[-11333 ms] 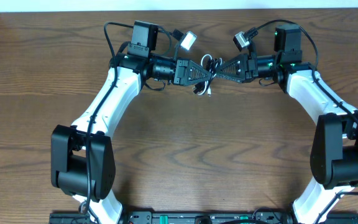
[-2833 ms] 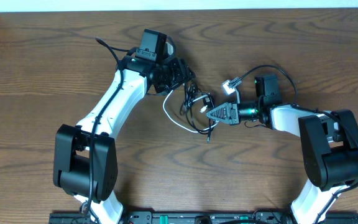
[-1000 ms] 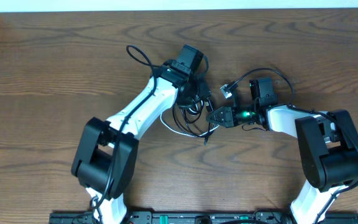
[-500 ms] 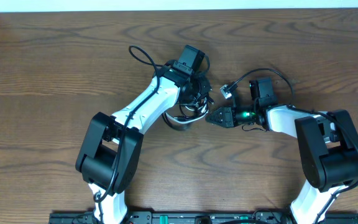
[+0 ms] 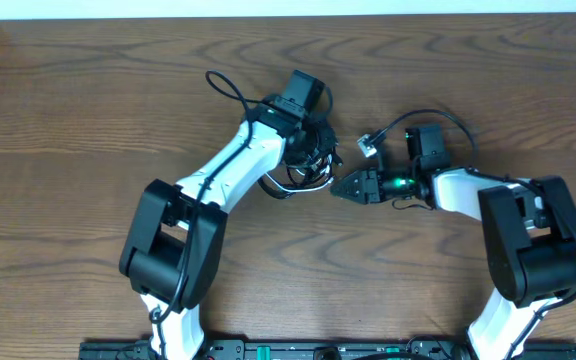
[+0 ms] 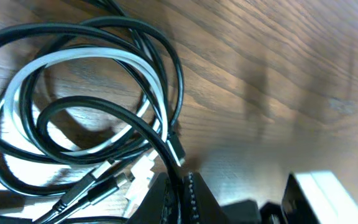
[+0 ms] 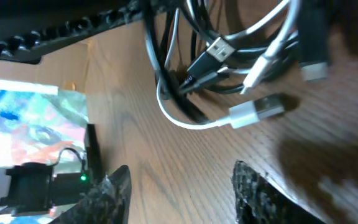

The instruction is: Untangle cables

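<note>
The cables [image 6: 104, 118] are lying looped together on the table [image 5: 88, 120], black crossing white, so untangling is looking barely begun. The left gripper [image 6: 182, 186] is clamping one black strand; the right gripper [image 7: 179, 186] is gaping empty just beside.

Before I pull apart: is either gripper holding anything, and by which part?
The left gripper pinches a black cable along its cord, not at a plug. The right gripper is open, holding nothing.
</note>
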